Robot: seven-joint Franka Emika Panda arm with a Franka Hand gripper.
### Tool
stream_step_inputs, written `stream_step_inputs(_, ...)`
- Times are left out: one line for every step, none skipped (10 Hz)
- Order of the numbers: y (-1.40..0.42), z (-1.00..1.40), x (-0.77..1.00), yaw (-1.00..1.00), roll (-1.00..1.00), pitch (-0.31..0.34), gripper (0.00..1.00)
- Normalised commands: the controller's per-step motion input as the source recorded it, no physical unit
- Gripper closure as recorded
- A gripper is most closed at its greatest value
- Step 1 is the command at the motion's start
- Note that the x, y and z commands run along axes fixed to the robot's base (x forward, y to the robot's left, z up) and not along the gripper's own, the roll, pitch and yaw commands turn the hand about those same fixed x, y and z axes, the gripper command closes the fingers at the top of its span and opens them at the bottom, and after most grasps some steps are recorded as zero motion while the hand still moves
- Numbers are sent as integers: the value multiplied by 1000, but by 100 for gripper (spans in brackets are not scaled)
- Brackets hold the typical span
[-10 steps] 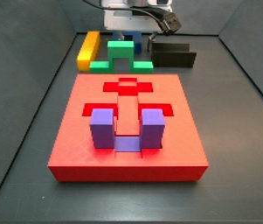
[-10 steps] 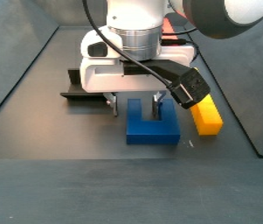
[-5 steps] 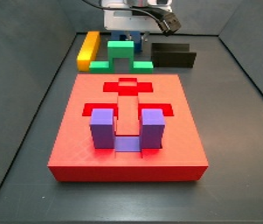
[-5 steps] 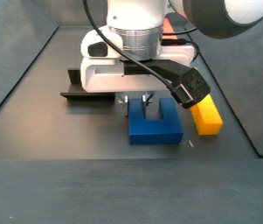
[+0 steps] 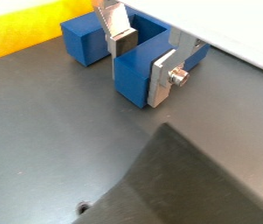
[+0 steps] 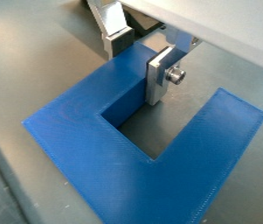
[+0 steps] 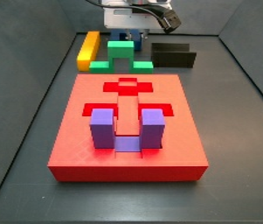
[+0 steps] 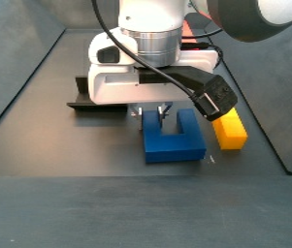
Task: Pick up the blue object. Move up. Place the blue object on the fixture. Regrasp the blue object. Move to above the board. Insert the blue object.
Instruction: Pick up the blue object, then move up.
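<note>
Gripping one prong of the blue object [image 6: 93, 140], the gripper [image 6: 140, 52] has its two silver fingers [image 6: 159, 74] pressed against either face of that prong, as both wrist views show; in a wrist view [image 5: 140, 57] the second prong stands free just beside the held one, with the yellow bar [image 5: 23, 31] behind it. Only a side view shows the whole blue object [image 8: 172, 139] lying on the dark floor under the gripper [image 8: 164, 113], with the yellow bar [image 8: 227, 127] close at its side and the black fixture [image 8: 94, 103] at the other side, partly hidden by the white wrist. From a side view facing the board [image 7: 128, 131], the gripper [image 7: 140, 37] sits at the far end, well beyond the board, and the blue object is partly hidden there behind the green block [image 7: 123, 51]; the fixture [image 7: 173, 55] lies beside the green block, and the purple block [image 7: 128, 129] stands in the board's near recess. No writing can be read in any view.
</note>
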Motion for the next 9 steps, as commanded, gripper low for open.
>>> stream_step_inputs(0, 0, 0, 0, 0, 0, 100)
stream_step_inputs(0, 0, 0, 0, 0, 0, 100)
stream_step_inputs(0, 0, 0, 0, 0, 0, 100)
stream_step_inputs(0, 0, 0, 0, 0, 0, 100)
stream_step_inputs(0, 0, 0, 0, 0, 0, 100)
stream_step_inputs(0, 0, 0, 0, 0, 0, 100)
stream_step_inputs(0, 0, 0, 0, 0, 0, 100)
stream_step_inputs(0, 0, 0, 0, 0, 0, 100)
stream_step_inputs(0, 833, 0, 0, 0, 0, 100)
